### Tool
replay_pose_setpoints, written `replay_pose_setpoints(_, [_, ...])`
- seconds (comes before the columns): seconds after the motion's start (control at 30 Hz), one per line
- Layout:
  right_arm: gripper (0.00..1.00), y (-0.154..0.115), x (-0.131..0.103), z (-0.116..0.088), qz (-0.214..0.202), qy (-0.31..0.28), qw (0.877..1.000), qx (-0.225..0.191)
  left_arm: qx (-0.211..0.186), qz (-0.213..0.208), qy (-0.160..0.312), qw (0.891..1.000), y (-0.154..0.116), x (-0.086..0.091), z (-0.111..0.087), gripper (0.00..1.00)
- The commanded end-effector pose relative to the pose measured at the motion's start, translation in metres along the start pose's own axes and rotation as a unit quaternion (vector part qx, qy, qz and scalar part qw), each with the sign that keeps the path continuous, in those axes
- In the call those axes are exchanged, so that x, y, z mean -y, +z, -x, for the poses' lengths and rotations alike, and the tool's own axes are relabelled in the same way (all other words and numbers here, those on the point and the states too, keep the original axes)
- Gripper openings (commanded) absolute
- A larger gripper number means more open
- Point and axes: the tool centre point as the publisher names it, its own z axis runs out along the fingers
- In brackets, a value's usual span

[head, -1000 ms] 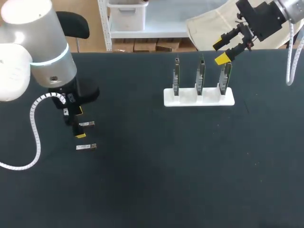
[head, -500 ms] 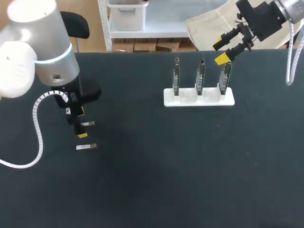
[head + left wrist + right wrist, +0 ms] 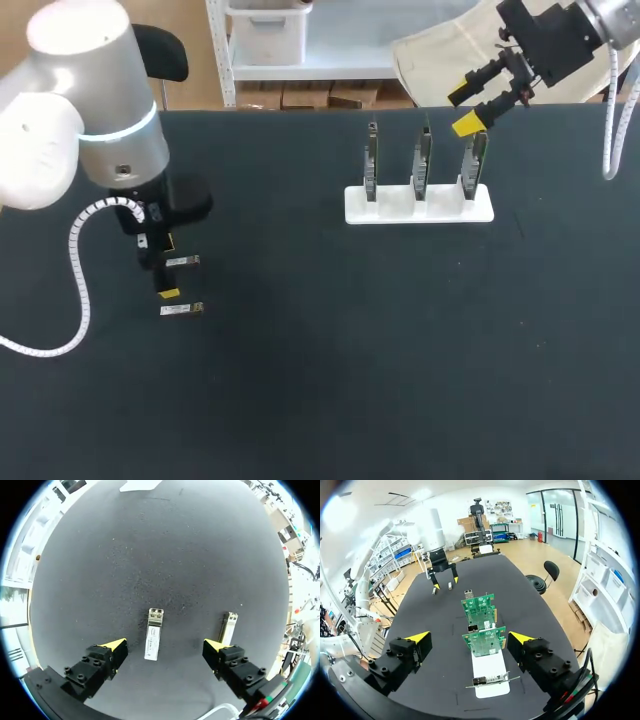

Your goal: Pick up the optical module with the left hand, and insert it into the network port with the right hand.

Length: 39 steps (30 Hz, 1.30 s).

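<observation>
White plastic stand upper right of the head view holds three green boards upright, fine detail on them too small to make out. Left gripper, mid-left, is spread wide over a flat metal optical module lying untouched between its fingers, second module just below. Right gripper gapes empty, top right

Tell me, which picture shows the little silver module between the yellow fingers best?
The left wrist view: the optical module lies large and whole between the open fingers of the left gripper, touching neither. The head view shows it small, close by that gripper. The right wrist view shows only a distant speck.
</observation>
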Motion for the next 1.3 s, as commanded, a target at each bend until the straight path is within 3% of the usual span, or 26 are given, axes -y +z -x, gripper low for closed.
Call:
replay_pose_setpoints(0.03, [1.0,0.0,-0.002,-0.001,-0.003,-0.001,1.0,0.001,-0.003,-0.001,0.001,1.0,-0.001,-0.003,0.0,1.0])
replay_pose_setpoints(1.2, [1.0,0.0,-0.002,-0.001,-0.003,-0.001,1.0,0.001,-0.009,-0.001,-0.009,1.0,0.012,-0.009,-0.005,1.0])
replay_pose_setpoints(1.23, [1.0,0.0,-0.002,-0.001,-0.003,-0.001,1.0,0.001,-0.008,-0.003,-0.009,1.0,0.012,-0.009,-0.005,0.68])
replay_pose_setpoints(1.3, [1.0,0.0,-0.002,-0.001,-0.003,-0.001,1.0,0.001,-0.008,-0.003,-0.01,1.0,0.012,-0.009,-0.005,0.25])
